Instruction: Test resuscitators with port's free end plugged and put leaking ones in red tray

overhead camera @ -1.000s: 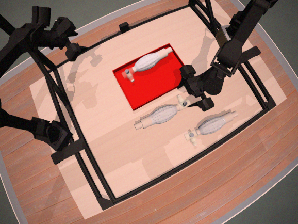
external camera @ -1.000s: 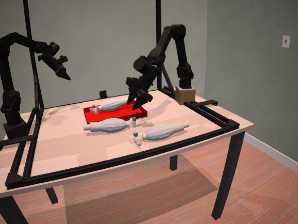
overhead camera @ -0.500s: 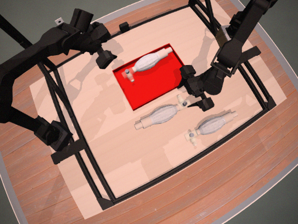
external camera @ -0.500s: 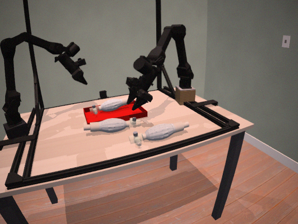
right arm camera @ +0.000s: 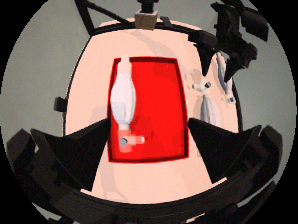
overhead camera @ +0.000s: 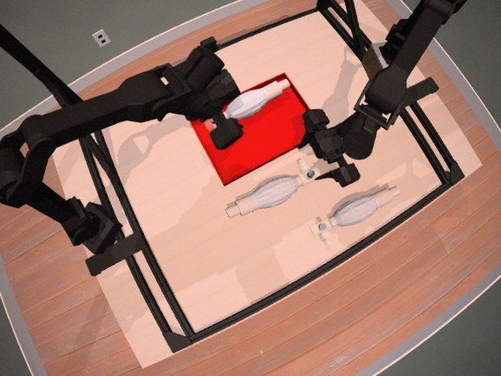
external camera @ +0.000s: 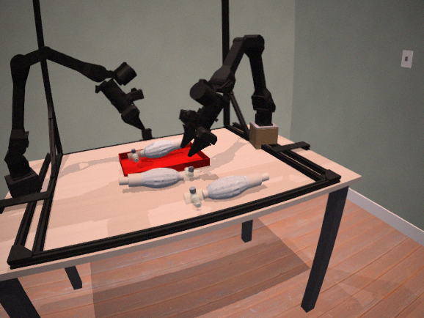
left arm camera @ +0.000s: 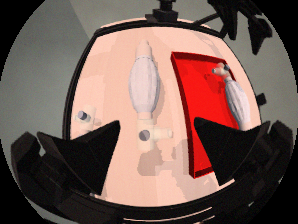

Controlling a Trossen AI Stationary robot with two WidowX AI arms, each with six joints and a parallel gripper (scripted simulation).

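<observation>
Tray (overhead camera: 262, 143) (external camera: 166, 161) (left arm camera: 202, 105) (right arm camera: 157, 110) beneath right end effector (overhead camera: 214, 123) (external camera: 144, 132) (left arm camera: 245, 44) (right arm camera: 149, 120)

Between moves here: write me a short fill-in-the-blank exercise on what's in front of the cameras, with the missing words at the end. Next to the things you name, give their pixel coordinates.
Inside the red tray (overhead camera: 260, 139) (external camera: 205, 162) (left arm camera: 202, 105) (right arm camera: 160, 100) lies ____ resuscitator (overhead camera: 248, 104) (external camera: 159, 149) (left arm camera: 237, 100) (right arm camera: 123, 97).
Outside the tray, the table (overhead camera: 208, 269) (external camera: 92, 220) (left arm camera: 115, 60) (right arm camera: 87, 90) carries ____ more units.
The arm on the tan block (overhead camera: 373, 62) (external camera: 263, 136) (right arm camera: 146, 20) is the ____ one.
The left gripper (overhead camera: 309, 161) (external camera: 185, 151) (left arm camera: 158, 122) and right gripper (overhead camera: 204, 121) (external camera: 147, 135) (right arm camera: 150, 122) are both ____, not shut.

Missing words: one; two; left; open.
</observation>
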